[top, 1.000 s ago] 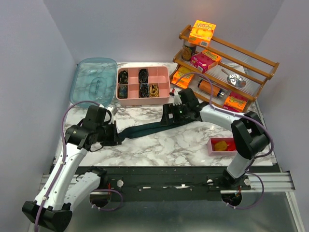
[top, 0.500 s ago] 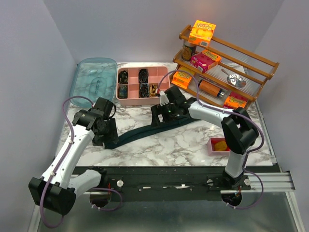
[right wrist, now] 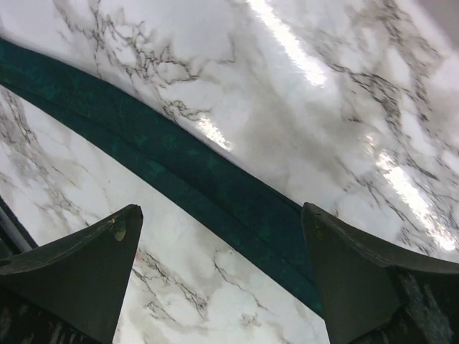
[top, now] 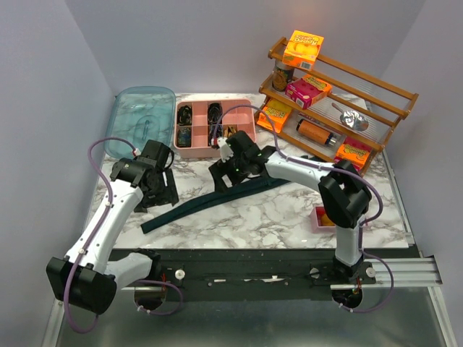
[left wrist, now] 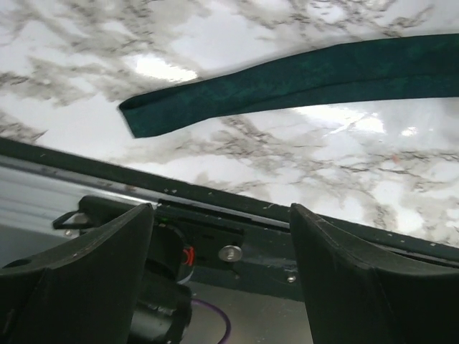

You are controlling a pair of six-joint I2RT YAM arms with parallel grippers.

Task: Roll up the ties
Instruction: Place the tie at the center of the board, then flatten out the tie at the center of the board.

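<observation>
One dark teal tie [top: 202, 200] lies unrolled and flat on the marble table, running diagonally from its narrow end at the front left to its wider part at the middle. In the left wrist view the tie's narrow end [left wrist: 154, 118] rests on the marble, well clear of my left gripper [left wrist: 221, 211], which is open and empty over the table's front edge. My right gripper [right wrist: 221, 209] hovers open over the middle stretch of the tie [right wrist: 179, 172], with a finger on either side and nothing gripped. From above, the left gripper [top: 164, 193] is just left of the tie and the right gripper [top: 221, 177] is over it.
A pink compartment box [top: 244, 148] holding small coils stands at the back, with a teal lid [top: 139, 119] to its left. A wooden rack [top: 376, 97] with boxes and cans fills the back right. A small pink tray [top: 320, 220] sits by the right arm.
My left gripper has opened, let go of the tie's narrow end and drawn back from it. The right gripper has slid left along the tie, still open. The tie has shifted left.
</observation>
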